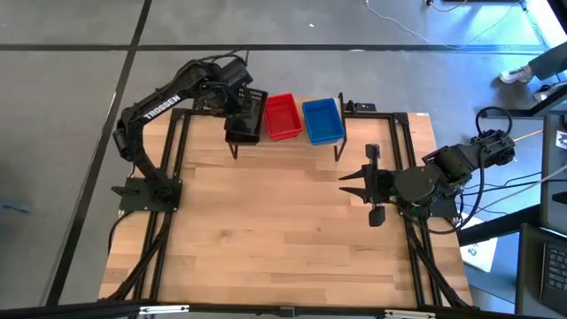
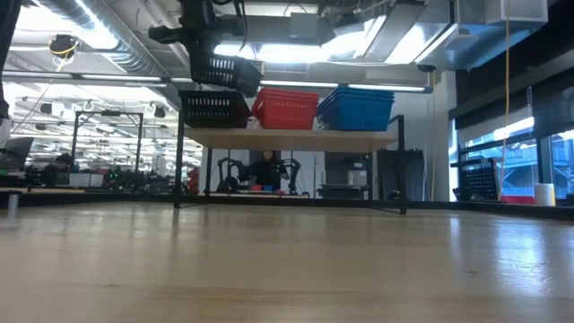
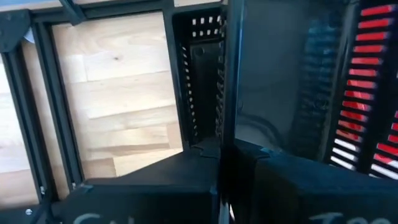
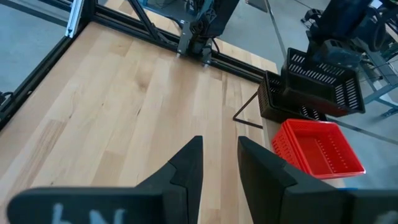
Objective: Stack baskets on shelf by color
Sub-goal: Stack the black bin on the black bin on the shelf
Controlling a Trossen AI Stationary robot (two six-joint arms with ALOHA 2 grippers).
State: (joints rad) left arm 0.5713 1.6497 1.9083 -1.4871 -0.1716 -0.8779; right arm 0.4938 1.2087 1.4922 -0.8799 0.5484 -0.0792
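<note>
My left gripper [image 1: 237, 96] is at the shelf's left end, shut on a black basket [image 2: 224, 72]. That basket hangs tilted just over the black stack [image 2: 213, 109], which stands on the shelf plank [image 2: 296, 139]. The right wrist view shows the held basket [image 4: 323, 78] above the stack [image 4: 280, 106]. Red baskets [image 1: 282, 116] stand in the middle of the shelf and blue baskets [image 1: 322, 120] at its right. My right gripper [image 4: 221, 152] is open and waits over the table's right side [image 1: 348, 184], touching nothing. My left gripper [image 3: 222, 149] pinches one perforated side wall of the black basket at its rim [image 3: 225, 81], one finger inside the basket and one outside. The fingers come from above. The basket is lifted, tilted, with its low corner [image 2: 240, 87] close over the black stack.
The shelf stands on thin black legs [image 1: 235, 149] at the table's far edge. Black frame rails [image 1: 177, 151] run along both sides of the wooden tabletop [image 1: 283, 230]. The room beyond holds benches and equipment.
</note>
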